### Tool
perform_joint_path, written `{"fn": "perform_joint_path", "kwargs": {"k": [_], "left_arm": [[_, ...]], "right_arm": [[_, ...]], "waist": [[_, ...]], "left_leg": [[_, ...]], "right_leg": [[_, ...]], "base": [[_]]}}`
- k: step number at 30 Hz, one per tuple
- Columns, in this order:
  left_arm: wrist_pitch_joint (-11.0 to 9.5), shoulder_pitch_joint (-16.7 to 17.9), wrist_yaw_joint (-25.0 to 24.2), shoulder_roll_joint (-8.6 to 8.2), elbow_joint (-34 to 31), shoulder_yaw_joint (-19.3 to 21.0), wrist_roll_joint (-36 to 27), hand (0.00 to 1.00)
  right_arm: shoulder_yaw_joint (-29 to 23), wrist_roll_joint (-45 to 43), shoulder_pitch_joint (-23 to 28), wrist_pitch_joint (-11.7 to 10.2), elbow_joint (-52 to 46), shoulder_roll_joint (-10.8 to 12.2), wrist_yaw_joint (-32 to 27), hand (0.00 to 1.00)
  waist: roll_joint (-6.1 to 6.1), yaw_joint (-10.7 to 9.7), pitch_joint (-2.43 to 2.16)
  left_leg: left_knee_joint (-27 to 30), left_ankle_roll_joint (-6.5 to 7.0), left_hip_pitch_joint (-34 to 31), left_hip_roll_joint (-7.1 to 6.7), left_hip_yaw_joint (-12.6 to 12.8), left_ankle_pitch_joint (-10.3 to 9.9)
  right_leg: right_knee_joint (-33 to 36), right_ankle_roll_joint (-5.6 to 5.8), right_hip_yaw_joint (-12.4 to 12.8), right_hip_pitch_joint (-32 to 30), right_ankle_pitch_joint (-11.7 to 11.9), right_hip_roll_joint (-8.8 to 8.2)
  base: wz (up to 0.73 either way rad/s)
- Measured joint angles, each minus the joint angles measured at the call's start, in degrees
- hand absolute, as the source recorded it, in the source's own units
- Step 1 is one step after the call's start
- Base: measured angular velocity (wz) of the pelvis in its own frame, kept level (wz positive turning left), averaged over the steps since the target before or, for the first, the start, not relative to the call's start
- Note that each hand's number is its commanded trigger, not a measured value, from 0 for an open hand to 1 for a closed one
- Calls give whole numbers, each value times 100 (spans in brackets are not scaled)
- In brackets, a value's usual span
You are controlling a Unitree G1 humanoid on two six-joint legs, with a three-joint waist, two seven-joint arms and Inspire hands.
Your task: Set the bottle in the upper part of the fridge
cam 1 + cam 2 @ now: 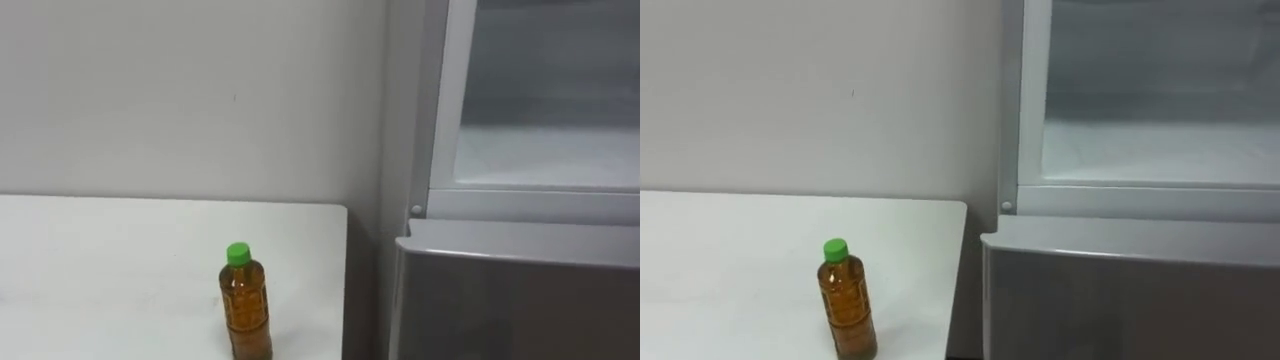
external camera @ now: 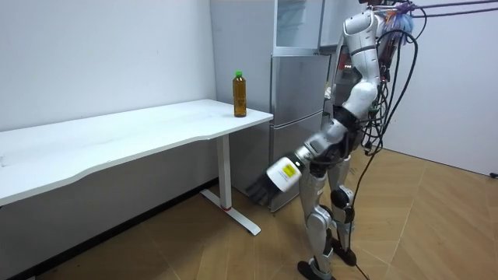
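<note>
The amber plastic bottle with a green cap stands upright near the corner of the white table, just beside the grey fridge, whose upper compartment is open. I should grasp it round the middle and keep it upright. My left hand hangs low, well apart from the bottle; it is fully open. The bottle's base is cut off in the left eye view.

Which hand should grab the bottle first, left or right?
Probably left: the bottle stands on the table, left of the fridge, and the left hand hangs low on that side.
</note>
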Motion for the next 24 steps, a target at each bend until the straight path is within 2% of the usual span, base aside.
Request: {"fn": "perform_joint_path", "kwargs": {"k": [4,9,12,16,18,22,24], "left_arm": [[86,-20,-130,30,1086,51,214,0],[530,-84,-276,10,1874,82,736,0],[726,-204,-316,2,1932,-177,1169,0],[882,-433,-442,-13,1935,-380,1880,0],[943,-707,-518,-15,1934,-480,2185,0],[973,-997,-540,-13,1941,-684,2217,0],[966,-1094,-576,-21,1948,-813,2130,0]], "right_arm": [[-34,-15,27,2,-5,-16,0,0],[-100,63,11,12,14,-13,5,0],[19,145,-11,6,22,-14,-2,0],[64,62,-140,8,68,-16,-3,0],[138,72,-174,7,65,-3,-1,0],[216,163,-282,2,61,29,-1,0],[220,139,-333,8,74,38,0,0]], "waist": [[57,-32,-1],[118,-157,-11],[115,-222,-11],[115,-325,-9],[100,-420,-1],[88,-604,2],[77,-641,1]], "left_leg": [[-1,15,-7,19,36,-54],[-10,29,4,13,91,-61],[5,29,4,19,107,-61],[6,29,28,37,198,-61],[9,29,44,44,274,-61],[3,30,-6,32,283,-60],[-11,31,-18,42,353,-60]], "right_leg": [[13,4,49,-56,-6,-4],[25,16,53,-56,2,-13],[29,16,76,-66,2,-11],[43,15,195,-68,0,-9],[99,16,211,-72,-8,-7],[99,26,217,-118,-13,-12],[115,26,314,-184,-13,-2]], "base": [[-6],[-2],[-2],[-11],[-9],[-1],[-17]]}}
